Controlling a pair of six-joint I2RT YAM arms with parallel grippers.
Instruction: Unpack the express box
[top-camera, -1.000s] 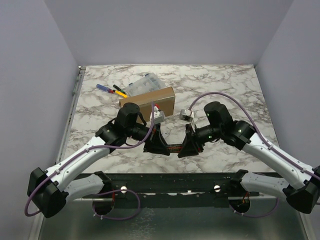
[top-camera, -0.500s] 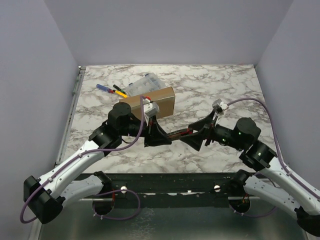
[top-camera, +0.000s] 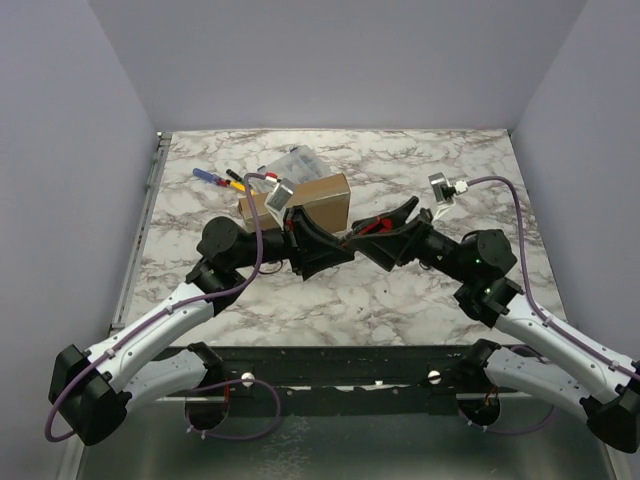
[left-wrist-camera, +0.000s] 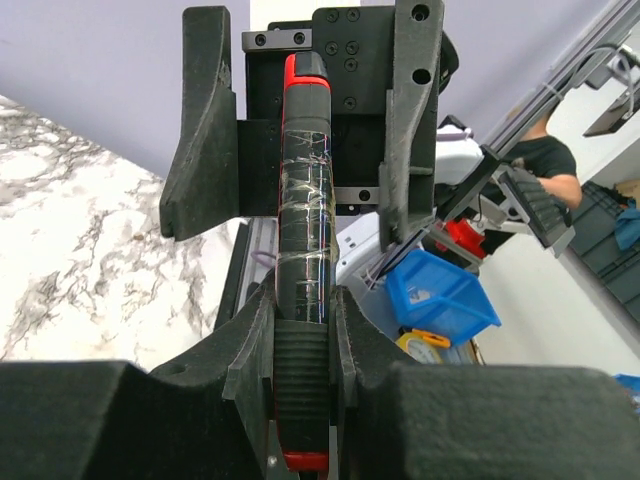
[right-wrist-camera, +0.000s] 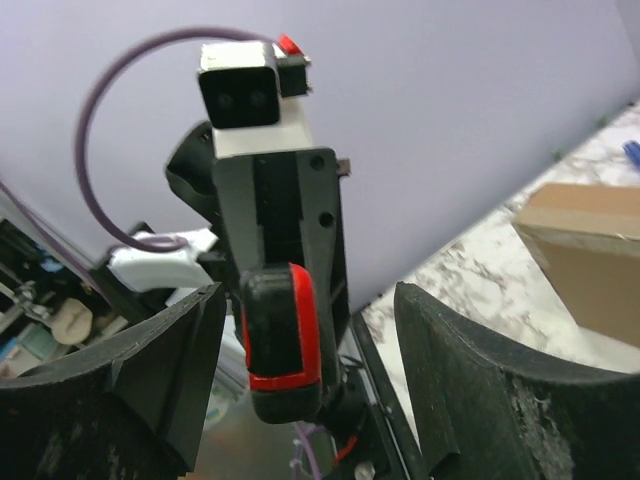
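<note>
The express box (top-camera: 322, 196), brown cardboard, lies shut at the back middle of the table; its corner also shows in the right wrist view (right-wrist-camera: 590, 250). My left gripper (top-camera: 318, 250) (left-wrist-camera: 303, 340) is shut on the ribbed end of a long black and red tool (left-wrist-camera: 303, 230) (top-camera: 368, 227), held in the air in front of the box. My right gripper (top-camera: 388, 240) (right-wrist-camera: 310, 390) faces it from the right. Its fingers (right-wrist-camera: 165, 380) stand open on either side of the tool's other end (right-wrist-camera: 283, 340), apart from it.
A clear plastic case (top-camera: 290, 163) lies behind the box. Blue, yellow and red hand tools (top-camera: 225, 181) lie left of it. Grey walls close off the table on three sides. A blue bin (left-wrist-camera: 440, 295) sits off the table beyond its near edge.
Both grippers have risen from near the front edge and moved toward the box. My right gripper was shut on the tool and has opened; my left gripper keeps hold.
</note>
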